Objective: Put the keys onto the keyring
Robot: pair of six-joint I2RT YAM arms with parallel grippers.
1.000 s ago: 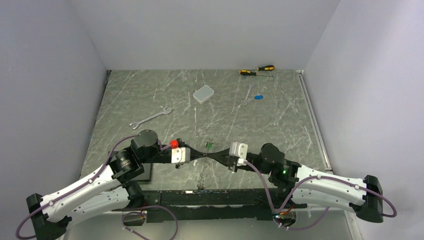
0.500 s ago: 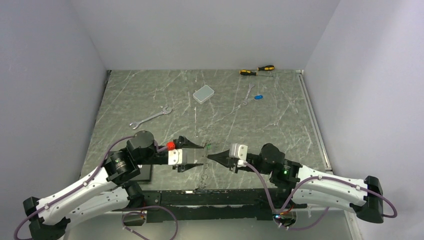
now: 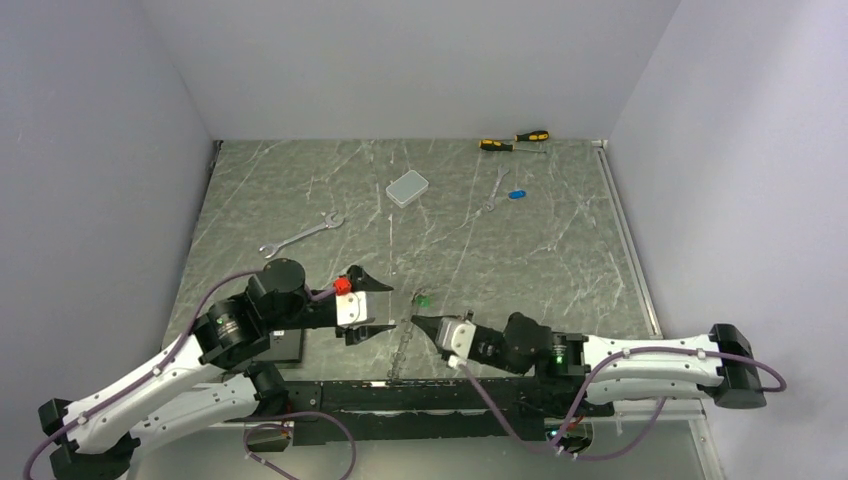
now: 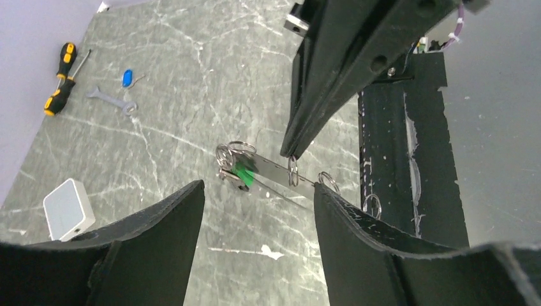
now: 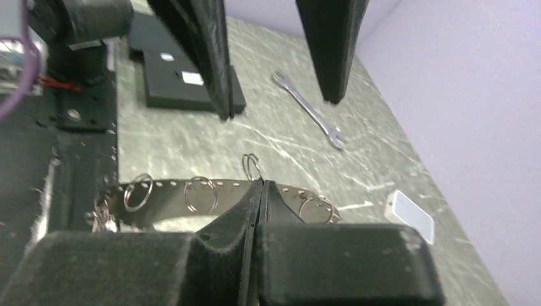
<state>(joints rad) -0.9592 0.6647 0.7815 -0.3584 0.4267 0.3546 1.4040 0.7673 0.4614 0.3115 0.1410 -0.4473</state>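
At lower left the left gripper (image 3: pixel 392 307) points right, fingers spread wide; at lower centre the right gripper (image 3: pixel 416 321) points left, pinched on the keyring (image 3: pixel 402 347)

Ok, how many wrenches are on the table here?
2. The first wrench lies left of centre, beyond the left arm; the second wrench lies far right, beside the blue key. Part of the table is covered, so another could be hidden.

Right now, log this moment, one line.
left gripper open, clear of keyring; right gripper shut on keyring; green key at keyring's end; blue key on table
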